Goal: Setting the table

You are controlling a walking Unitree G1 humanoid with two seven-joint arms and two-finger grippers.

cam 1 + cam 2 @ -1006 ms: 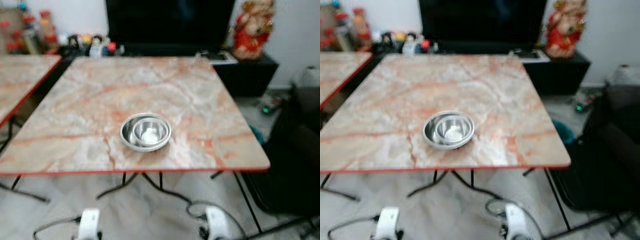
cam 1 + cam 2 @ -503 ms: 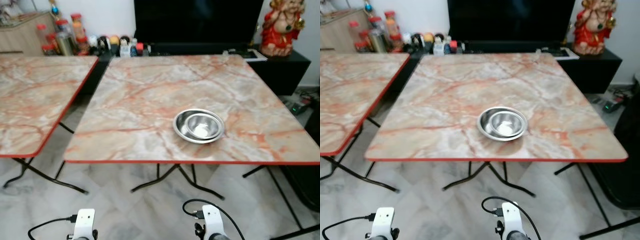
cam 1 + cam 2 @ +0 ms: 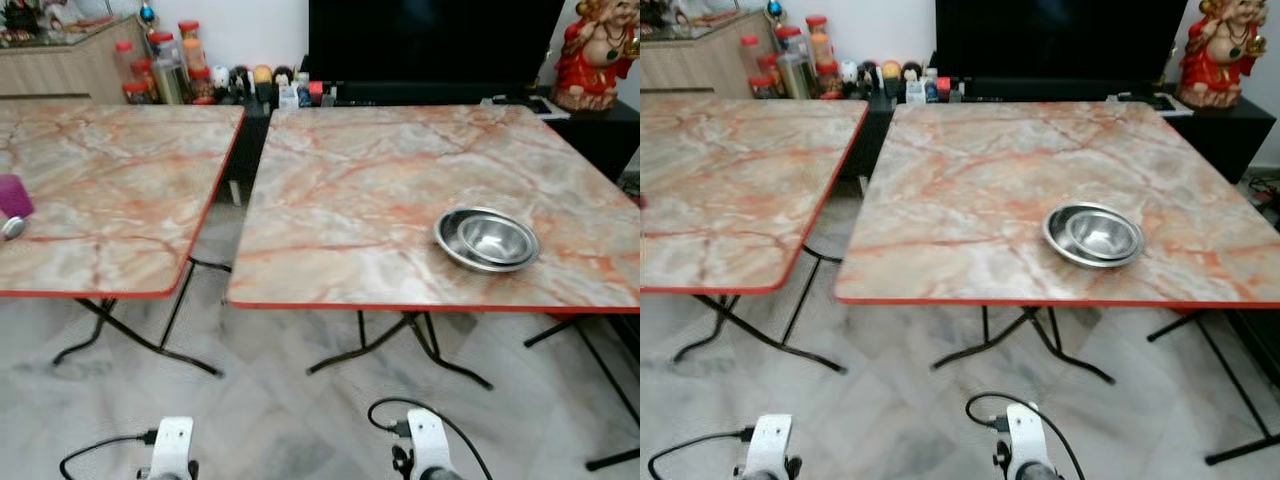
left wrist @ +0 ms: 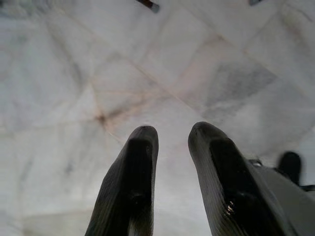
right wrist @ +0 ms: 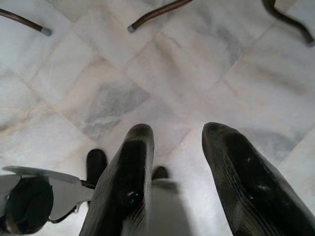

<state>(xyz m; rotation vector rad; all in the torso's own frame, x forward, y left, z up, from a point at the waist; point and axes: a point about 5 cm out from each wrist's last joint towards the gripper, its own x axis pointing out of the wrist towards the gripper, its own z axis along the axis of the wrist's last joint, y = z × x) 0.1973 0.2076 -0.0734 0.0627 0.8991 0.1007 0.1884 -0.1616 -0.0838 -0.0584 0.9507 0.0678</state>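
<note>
Cut off: I see a pink object point(image 3: 14, 195) at the left bench point(image 3: 110, 190) edge.
Change: camera swung left; bowls point(image 3: 487, 240) unmoved.
Fingers: left gripper point(image 4: 170, 135) and right gripper point(image 5: 173, 132) spread, empty.

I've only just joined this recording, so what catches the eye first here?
Two marble-patterned, red-edged folding tables stand side by side, and on the right table sit nested steel bowls, near its front edge. A purple object lies on the left table; a red figurine stands far right beside a dark screen.
</note>
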